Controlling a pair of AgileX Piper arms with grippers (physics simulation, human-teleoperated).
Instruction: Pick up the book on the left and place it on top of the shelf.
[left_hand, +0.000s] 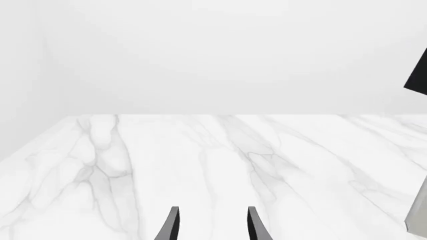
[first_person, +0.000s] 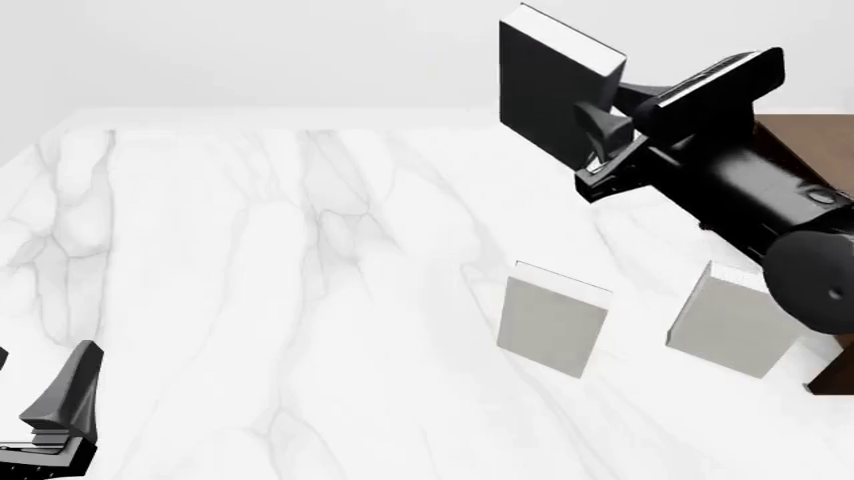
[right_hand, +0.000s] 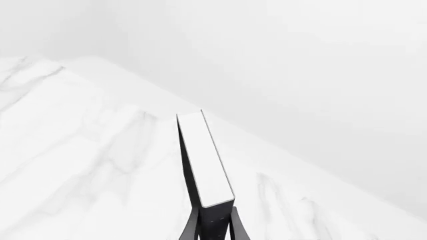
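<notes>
My right gripper (first_person: 603, 120) is shut on the dark book (first_person: 550, 88) and holds it upright, high above the table at the back right. In the right wrist view the book (right_hand: 203, 162) stands between the fingers, its white page edge facing the camera. A corner of the book also shows in the left wrist view (left_hand: 418, 75). The dark brown shelf (first_person: 807, 150) shows at the right edge, mostly hidden behind the right arm. My left gripper (first_person: 54, 405) rests low at the front left; its fingers stand apart and hold nothing (left_hand: 212, 225).
Two light grey books stand upright on the white marble table: one (first_person: 553, 318) at centre right, another (first_person: 731, 322) nearer the shelf. An edge of a grey book shows in the left wrist view (left_hand: 418, 212).
</notes>
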